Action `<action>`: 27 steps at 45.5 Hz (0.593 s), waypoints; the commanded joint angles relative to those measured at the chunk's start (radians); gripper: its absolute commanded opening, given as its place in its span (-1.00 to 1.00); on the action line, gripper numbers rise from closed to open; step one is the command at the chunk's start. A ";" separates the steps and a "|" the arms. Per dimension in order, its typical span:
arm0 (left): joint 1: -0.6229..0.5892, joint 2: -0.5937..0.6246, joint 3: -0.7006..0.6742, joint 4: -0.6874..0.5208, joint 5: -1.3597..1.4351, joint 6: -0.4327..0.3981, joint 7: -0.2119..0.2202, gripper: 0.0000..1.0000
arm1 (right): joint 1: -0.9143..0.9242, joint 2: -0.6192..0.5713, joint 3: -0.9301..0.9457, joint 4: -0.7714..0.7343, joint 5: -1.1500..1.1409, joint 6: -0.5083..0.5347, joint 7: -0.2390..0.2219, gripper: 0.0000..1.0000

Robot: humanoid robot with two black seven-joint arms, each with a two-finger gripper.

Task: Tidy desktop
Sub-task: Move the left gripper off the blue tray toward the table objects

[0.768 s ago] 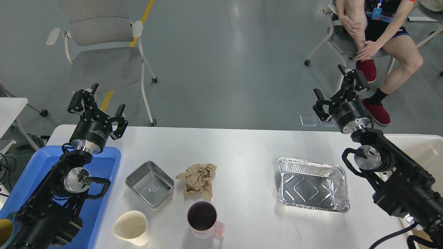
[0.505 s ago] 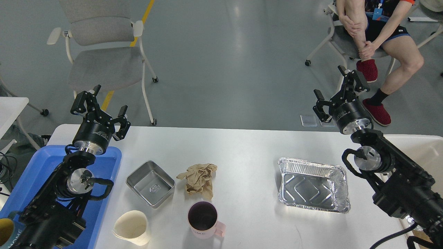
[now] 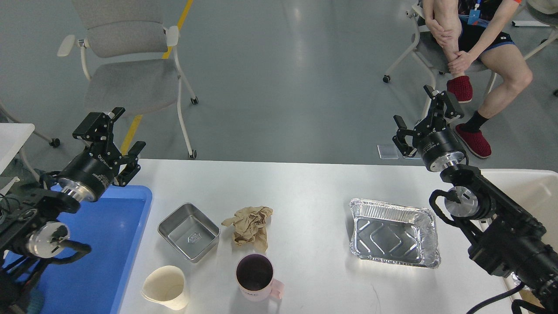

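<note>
The white desktop (image 3: pixel 305 183) holds a small steel tin (image 3: pixel 188 231), a crumpled brown paper (image 3: pixel 250 223), a cream paper cup (image 3: pixel 166 287) standing near the front edge, a pink mug (image 3: pixel 256 277) and a foil tray (image 3: pixel 393 233). My left gripper (image 3: pixel 114 137) is open and empty, raised over the desktop's back left corner above the blue tray (image 3: pixel 100 253). My right gripper (image 3: pixel 422 117) is open and empty, raised beyond the back edge at the right.
A grey chair (image 3: pixel 130 65) stands behind the desk at the left. A seated person (image 3: pixel 479 39) is at the back right. A second white table's corner (image 3: pixel 13 139) shows at the far left. A white bin (image 3: pixel 532 187) sits at the right edge.
</note>
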 commanded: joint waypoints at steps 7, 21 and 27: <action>0.043 0.661 0.265 -0.346 -0.010 -0.003 0.107 0.93 | -0.002 0.012 0.000 -0.002 0.000 0.000 0.000 1.00; 0.052 1.048 0.403 -0.427 -0.002 -0.107 0.101 0.93 | -0.010 0.024 0.000 -0.002 0.000 0.000 0.001 1.00; 0.049 1.160 0.403 -0.438 -0.001 -0.168 0.098 0.93 | -0.014 0.024 0.000 -0.002 0.000 0.000 0.001 1.00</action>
